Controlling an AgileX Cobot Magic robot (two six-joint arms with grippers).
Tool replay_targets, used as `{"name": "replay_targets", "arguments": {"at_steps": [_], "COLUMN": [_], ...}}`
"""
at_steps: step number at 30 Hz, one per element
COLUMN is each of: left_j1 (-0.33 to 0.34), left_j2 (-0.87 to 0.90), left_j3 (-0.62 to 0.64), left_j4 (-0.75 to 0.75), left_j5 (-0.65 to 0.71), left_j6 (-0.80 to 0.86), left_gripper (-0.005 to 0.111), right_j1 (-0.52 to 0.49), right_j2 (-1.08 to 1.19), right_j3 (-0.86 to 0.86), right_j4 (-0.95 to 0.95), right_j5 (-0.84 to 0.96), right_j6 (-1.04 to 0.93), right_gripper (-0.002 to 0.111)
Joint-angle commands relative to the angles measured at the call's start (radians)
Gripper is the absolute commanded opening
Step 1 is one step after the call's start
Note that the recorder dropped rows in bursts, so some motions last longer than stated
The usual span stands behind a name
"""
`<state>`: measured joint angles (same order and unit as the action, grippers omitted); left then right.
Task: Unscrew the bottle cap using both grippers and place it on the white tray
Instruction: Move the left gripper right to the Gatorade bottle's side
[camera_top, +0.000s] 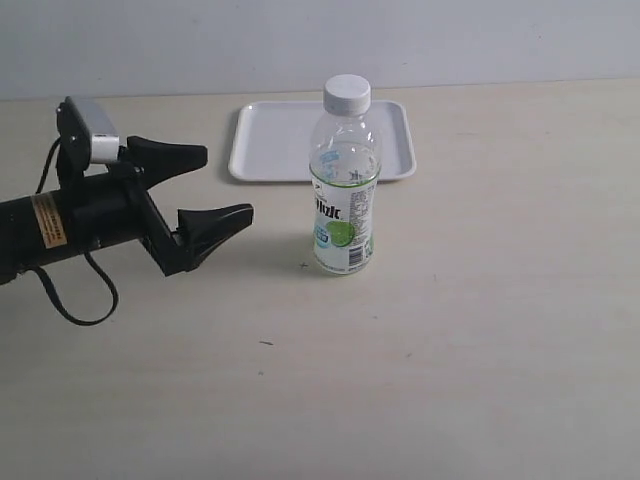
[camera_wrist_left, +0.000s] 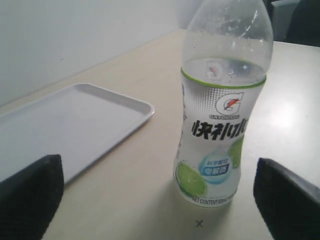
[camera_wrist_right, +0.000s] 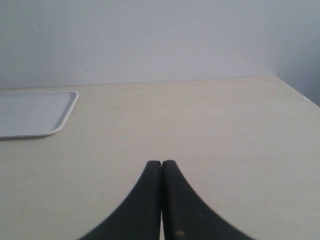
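Two claws, one well placed: the left claw (camera_top: 228, 182) is spread wide, its mouth facing the bottle (camera_top: 345, 205) from the side, near but not touching. The bottle stands upright on the table (camera_top: 470, 350) near the tray (camera_top: 270, 150), cap (camera_top: 347, 94) still on. The right claw (camera_wrist_right: 161, 167) is pressed together, with no bottle in its view. The left is nearer, so it will likely grip the body first.
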<state>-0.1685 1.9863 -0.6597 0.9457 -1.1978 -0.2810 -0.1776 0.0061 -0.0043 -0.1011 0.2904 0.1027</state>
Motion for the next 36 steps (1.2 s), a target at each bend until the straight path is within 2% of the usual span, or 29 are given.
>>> {"name": "replay_targets", "arguments": {"at_steps": [1,7,14,21,31,36], "left_j1": [-0.010,-0.082,-0.148,-0.190,-0.247,-0.252], "left_j2": [0.038,0.089,0.124,0.185,0.293,0.330], "left_j3": [-0.029,-0.078,-0.114,-0.160,-0.255,-0.305], "left_j4": [0.001,-0.024,-0.153,-0.088,-0.094,-0.094], "left_j5": [-0.023,-0.023,-0.023,-0.023,-0.023,-0.023], "left_j6": [-0.010,-0.005,0.013,0.015,0.015,0.013], "left_gripper": [0.105,0.105,0.105,0.105,0.105,0.105], "right_j1": [-0.008,-0.008,-0.008,-0.008,-0.008,-0.008], "right_j2": [-0.006,-0.006,-0.006,-0.006,-0.006,-0.006], "right_j3": [0.004,0.004,0.004,0.004,0.004,0.004], "right_j4": [-0.002,-0.002,-0.002,-0.002,-0.002,-0.002], "right_j5": [-0.008,-0.008,-0.006,-0.006,-0.006,-0.006], "right_j6": [-0.001,-0.001,-0.001,-0.001,-0.001,-0.001], "right_gripper": [0.000,0.000,0.000,0.000,0.000,0.000]}}
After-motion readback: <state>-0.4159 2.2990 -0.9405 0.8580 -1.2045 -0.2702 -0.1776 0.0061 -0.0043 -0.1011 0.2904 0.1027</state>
